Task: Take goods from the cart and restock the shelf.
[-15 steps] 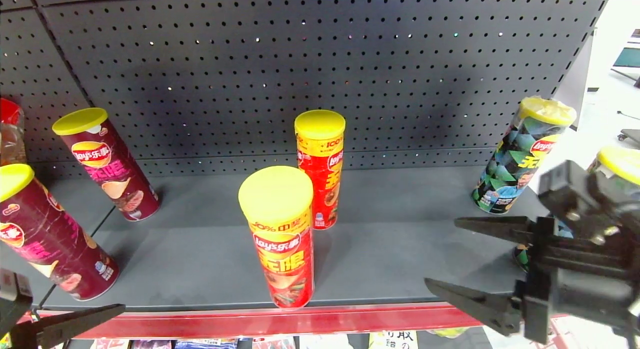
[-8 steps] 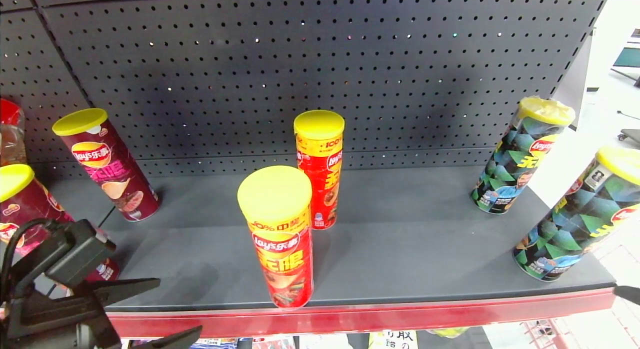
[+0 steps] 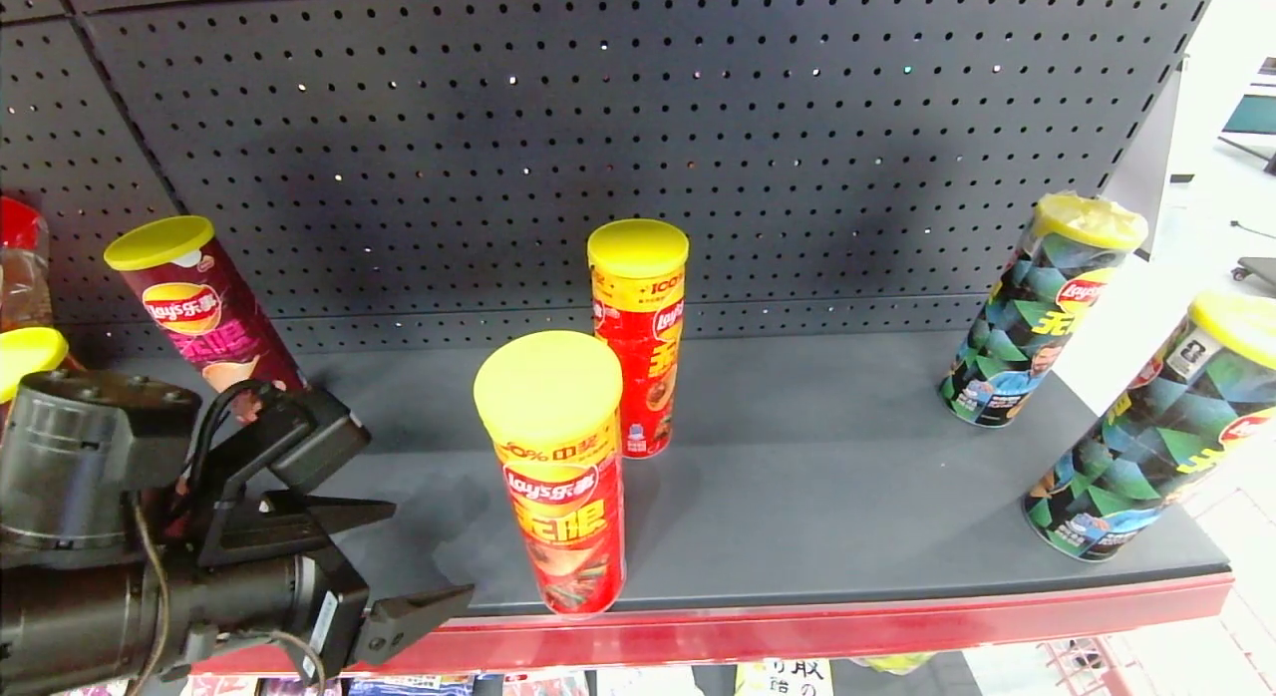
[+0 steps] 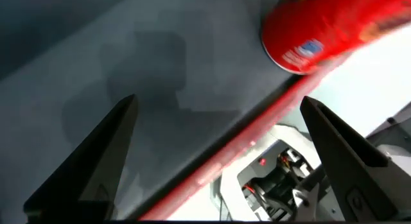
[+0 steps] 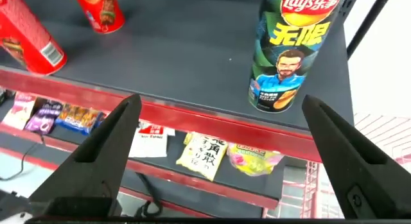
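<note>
Two red chip cans stand mid-shelf, one at the front (image 3: 558,477) and one behind it (image 3: 638,327). Two green-black cans stand at the right, front (image 3: 1146,447) and back (image 3: 1047,307). A maroon can (image 3: 194,307) leans at the back left. My left gripper (image 3: 399,561) is open at the shelf's front edge, left of the front red can and apart from it. In the left wrist view the left gripper (image 4: 218,160) is empty, with that can's base (image 4: 334,25) beyond it. My right gripper (image 5: 218,160) is open and empty, below and in front of the front green-black can (image 5: 292,51).
The grey shelf (image 3: 797,477) has a red front lip (image 3: 797,616) and a perforated back panel (image 3: 598,128). Another yellow lid (image 3: 25,352) shows behind my left arm. Small packets (image 5: 205,150) lie on the lower shelf. Free room lies between the red and green-black cans.
My right gripper drew back out of the head view, leaving the front green-black can standing. My left arm moved right toward the front red can.
</note>
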You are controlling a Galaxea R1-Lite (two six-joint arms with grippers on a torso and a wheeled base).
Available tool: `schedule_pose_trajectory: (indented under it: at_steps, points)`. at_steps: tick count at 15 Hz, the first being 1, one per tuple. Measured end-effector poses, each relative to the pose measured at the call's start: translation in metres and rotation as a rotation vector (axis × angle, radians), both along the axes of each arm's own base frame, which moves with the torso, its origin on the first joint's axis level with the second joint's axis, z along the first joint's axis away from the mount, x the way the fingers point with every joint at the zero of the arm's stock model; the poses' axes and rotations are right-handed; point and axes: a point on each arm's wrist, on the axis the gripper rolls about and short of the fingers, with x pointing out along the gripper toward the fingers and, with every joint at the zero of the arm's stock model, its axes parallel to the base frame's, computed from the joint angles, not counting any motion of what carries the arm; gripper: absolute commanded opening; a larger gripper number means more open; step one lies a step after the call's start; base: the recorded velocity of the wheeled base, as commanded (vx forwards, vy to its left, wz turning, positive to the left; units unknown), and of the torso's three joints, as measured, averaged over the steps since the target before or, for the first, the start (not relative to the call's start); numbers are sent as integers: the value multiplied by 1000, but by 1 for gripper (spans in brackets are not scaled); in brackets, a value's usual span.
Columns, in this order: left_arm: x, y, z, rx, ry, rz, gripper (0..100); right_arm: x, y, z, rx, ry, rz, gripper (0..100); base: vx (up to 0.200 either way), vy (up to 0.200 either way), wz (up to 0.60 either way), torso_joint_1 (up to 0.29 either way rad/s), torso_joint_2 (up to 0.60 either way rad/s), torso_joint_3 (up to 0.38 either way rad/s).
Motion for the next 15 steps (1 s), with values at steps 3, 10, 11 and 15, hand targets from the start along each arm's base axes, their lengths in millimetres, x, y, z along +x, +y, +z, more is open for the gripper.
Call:
schedule_pose_trajectory:
  at_steps: [3, 10, 11, 15]
  points:
    - [14, -8, -2, 6, 8, -10, 100, -1, -1, -1, 17, 1, -24, 100, 0, 0, 0, 0, 0, 0]
    - [31, -22, -5, 17, 29, -33, 100, -2, -1, -1, 19, -3, -26, 100, 0, 0, 0, 0, 0, 0]
    - [32, -24, -6, 19, 32, -39, 100, -2, -1, -1, 19, -3, -26, 100, 0, 0, 0, 0, 0, 0]
    - [35, -28, -7, 20, 37, -49, 100, -2, -1, -1, 19, -3, -26, 100, 0, 0, 0, 0, 0, 0]
